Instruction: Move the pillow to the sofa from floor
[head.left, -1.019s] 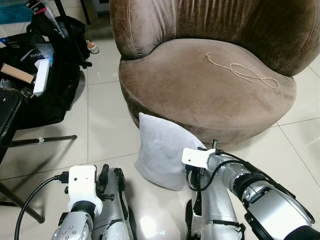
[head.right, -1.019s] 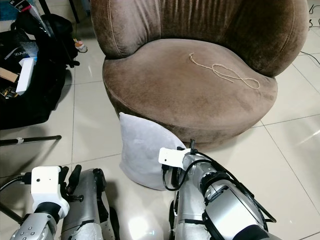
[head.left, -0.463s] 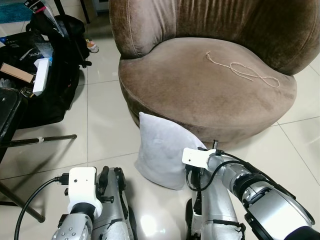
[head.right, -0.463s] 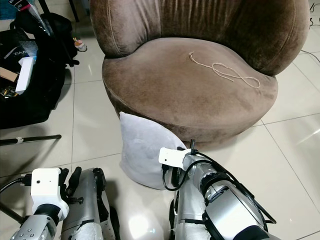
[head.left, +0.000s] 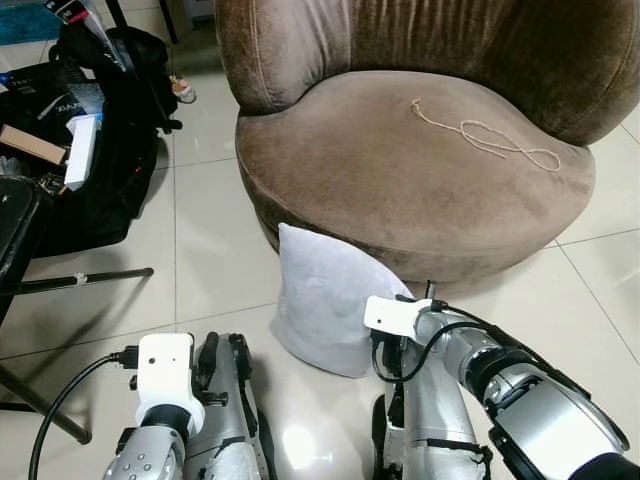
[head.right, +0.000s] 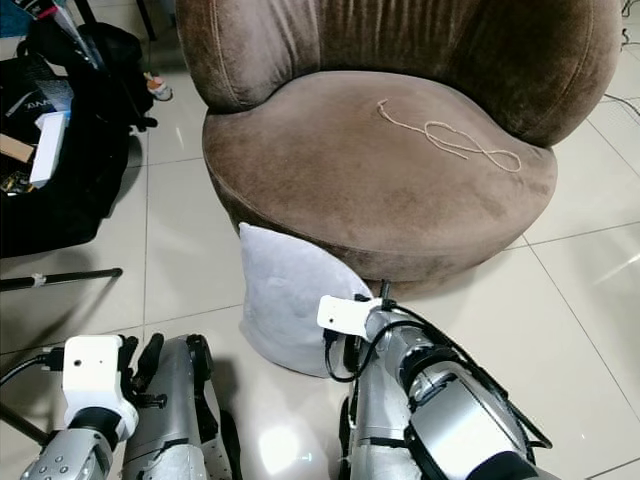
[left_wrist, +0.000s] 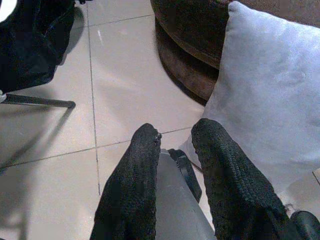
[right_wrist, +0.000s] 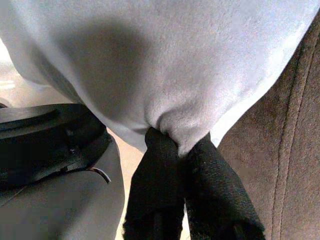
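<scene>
I see the pillow (head.left: 325, 300) upright on the floor (head.left: 210, 260), leaning on the sofa (head.left: 400, 170) base, my right gripper (right_wrist: 181, 150) pinching its edge, left gripper (left_wrist: 175, 145) low beside it, fingers slightly spread, holding nothing.

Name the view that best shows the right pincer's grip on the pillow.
Right wrist view: the right pincer is shut on a pinched fold of the pillow. The eye views show its wrist against the pillow's edge; the left wrist view shows the pillow alone.
</scene>
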